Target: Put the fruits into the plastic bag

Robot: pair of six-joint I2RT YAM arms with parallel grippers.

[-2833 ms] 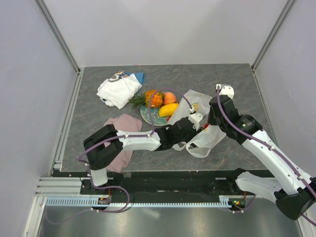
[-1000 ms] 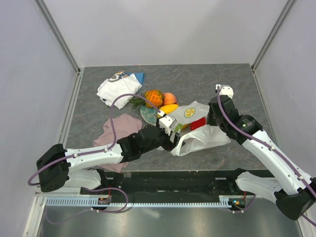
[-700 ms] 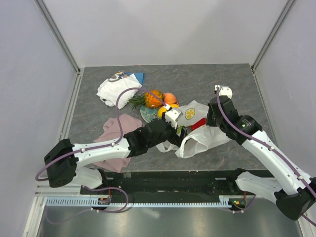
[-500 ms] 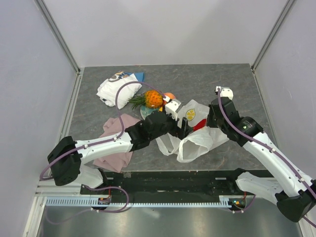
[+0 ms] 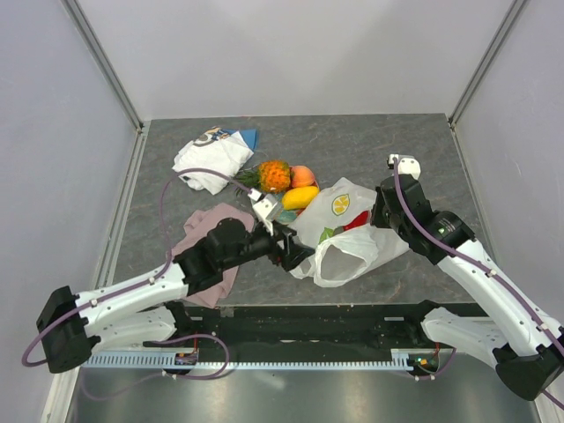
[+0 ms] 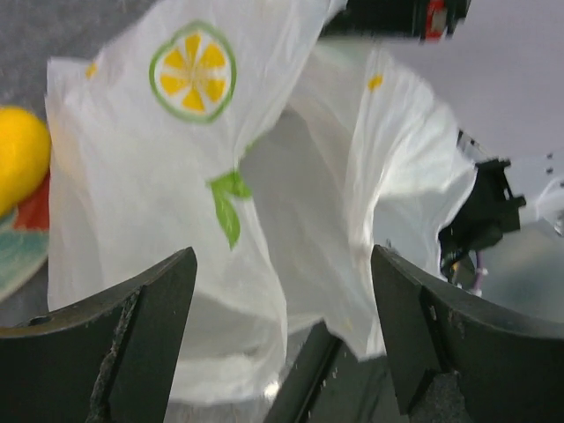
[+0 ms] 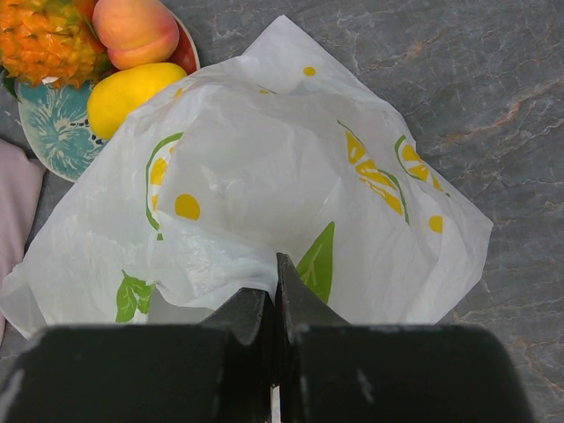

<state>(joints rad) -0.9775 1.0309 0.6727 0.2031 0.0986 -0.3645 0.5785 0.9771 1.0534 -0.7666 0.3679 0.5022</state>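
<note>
Only one mango [image 5: 300,196] is showing on the plate [image 7: 48,123], which is mostly buried under fruit. The red piece [image 5: 357,220] is just peeking out as a streak at the plastic bag [image 5: 370,242], and I can't tell if it's sitting inside or under a fold. From above, the right gripper [image 7: 276,269] is hiding under its own wrist, but its wrist cam is showing the fingers squeezed together on a bunched bit of the bag. Compared with half a second back, the left arm is pulling away toward the near left, so the pineapple [image 5: 274,175] and peach [image 5: 303,174] are showing fully again, and the bag's mouth is gaping wider. The left gripper [image 6: 282,264] is hanging at that mouth with fingers spread wide, gripping nothing. The bag's looking thin, see-through white and crumpled, with lemon-slice and green-leaf prints, and it's lying just right of the plate
</note>
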